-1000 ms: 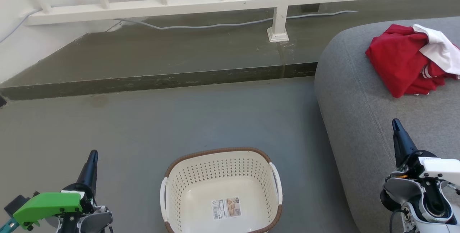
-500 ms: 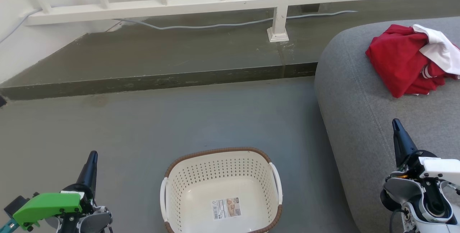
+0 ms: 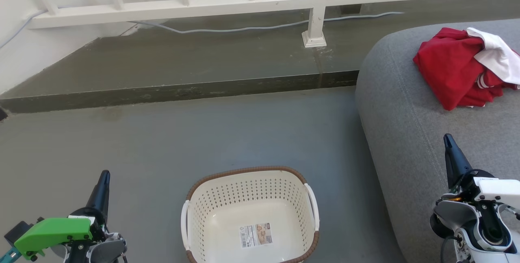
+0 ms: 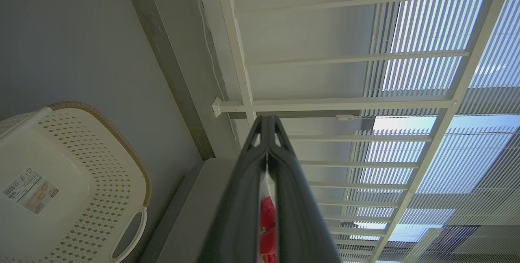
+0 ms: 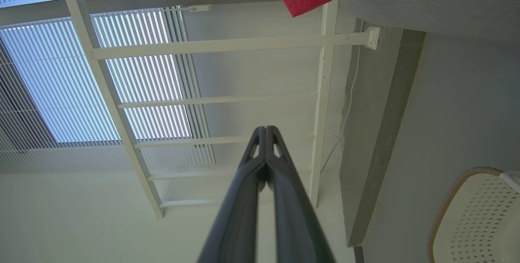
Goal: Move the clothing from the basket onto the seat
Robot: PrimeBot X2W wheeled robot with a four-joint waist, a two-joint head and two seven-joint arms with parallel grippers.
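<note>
Head view, lower left: left claw (image 3: 105, 172) with both dark fingers pressed into one point, gripping nothing. It hangs above the grey floor (image 3: 203, 133), to the left of the basket (image 3: 248, 171) and apart from it. Lower right: right claw (image 3: 447, 137) pinched together the same way, gripping nothing, poised over the near part of the seat (image 3: 406, 133). Both wrist views agree, each pair of fingers meeting at the tips. In the left wrist view a thin slit below the joined tips lets through a sliver of red from far off.

The basket stands upright on the floor between the two claws, near the seat's rounded front but not touching it. Brown rim, white handle on each side, perforated cream walls. Its pale bottom shows, with a printed label (image 3: 255, 235) stuck to it.

The clothing (image 3: 451, 68) lies on the far part of the seat, well beyond the right claw. It is a crumpled red heap with a white panel and a bit of striped trim, cut off by the right edge of the view. Cannot tell whether it is one garment or two; no lettering is readable.

Farther out: a raised concrete step (image 3: 183, 90), then a white railing (image 3: 243, 3) with a pale cable (image 3: 243, 29) running along its foot.
</note>
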